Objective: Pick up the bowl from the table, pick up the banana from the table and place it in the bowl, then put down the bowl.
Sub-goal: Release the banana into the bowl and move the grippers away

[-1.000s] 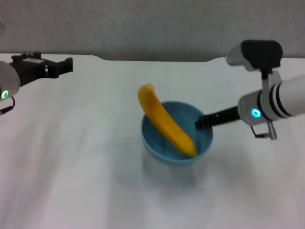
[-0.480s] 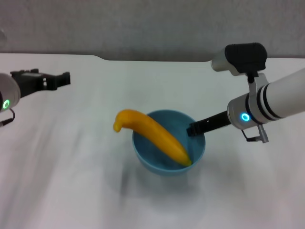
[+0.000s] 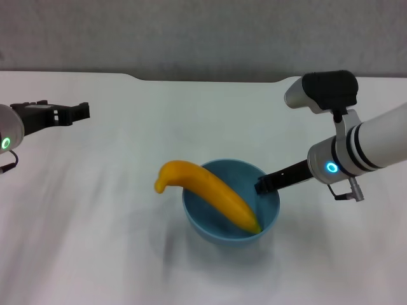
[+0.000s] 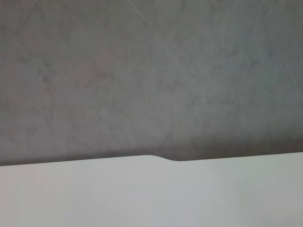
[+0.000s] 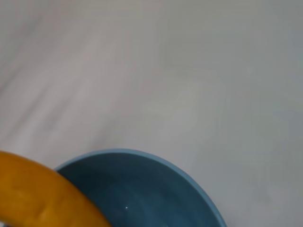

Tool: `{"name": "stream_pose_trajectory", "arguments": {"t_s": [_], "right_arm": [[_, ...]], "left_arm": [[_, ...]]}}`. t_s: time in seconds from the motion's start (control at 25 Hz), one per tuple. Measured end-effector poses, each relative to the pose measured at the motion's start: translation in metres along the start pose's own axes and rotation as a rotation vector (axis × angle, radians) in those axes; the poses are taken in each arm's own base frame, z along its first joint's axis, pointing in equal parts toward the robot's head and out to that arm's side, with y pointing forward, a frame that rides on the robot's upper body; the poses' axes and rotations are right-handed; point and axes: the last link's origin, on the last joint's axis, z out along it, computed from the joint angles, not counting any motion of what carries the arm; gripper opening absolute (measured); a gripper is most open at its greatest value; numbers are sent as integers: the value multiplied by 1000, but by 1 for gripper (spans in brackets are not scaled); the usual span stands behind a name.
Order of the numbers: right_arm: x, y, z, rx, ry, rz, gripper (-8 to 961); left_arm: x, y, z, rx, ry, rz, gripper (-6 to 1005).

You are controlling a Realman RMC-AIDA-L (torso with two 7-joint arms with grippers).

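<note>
Right jaws [image 3: 262,185] clamped on bowl [image 3: 231,201] rim, banana [image 3: 206,191] inside — left jaws [image 3: 81,112] over counter [image 3: 95,210], empty, how far open unclear.

White table [image 3: 95,210], plain, flat; far edge has shallow notch at centre, grey wall behind. Light-blue bowl [image 3: 210,225] over near-centre of tabletop, soft shadow beneath; whether it touches surface cannot be told. Yellow banana [image 3: 210,190] lies in bowl, not on tabletop.
</note>
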Motion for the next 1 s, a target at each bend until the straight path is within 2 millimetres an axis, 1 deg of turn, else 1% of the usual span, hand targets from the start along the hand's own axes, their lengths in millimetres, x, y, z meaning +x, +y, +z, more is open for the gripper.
{"name": "stream_pose_trajectory", "arguments": {"t_s": [0.32,0.72,1.0], "right_arm": [[5,-2,1,3,4,7,96],[13,-8,3,14,14,31,107],[12,-8,3,17,10,33,114]], "left_arm": [[0,0,0,-2,-4,-1,896],[0,-2,0,-8,8,-51,896],[-1,-2,1,-7,5,-55,895]]}}
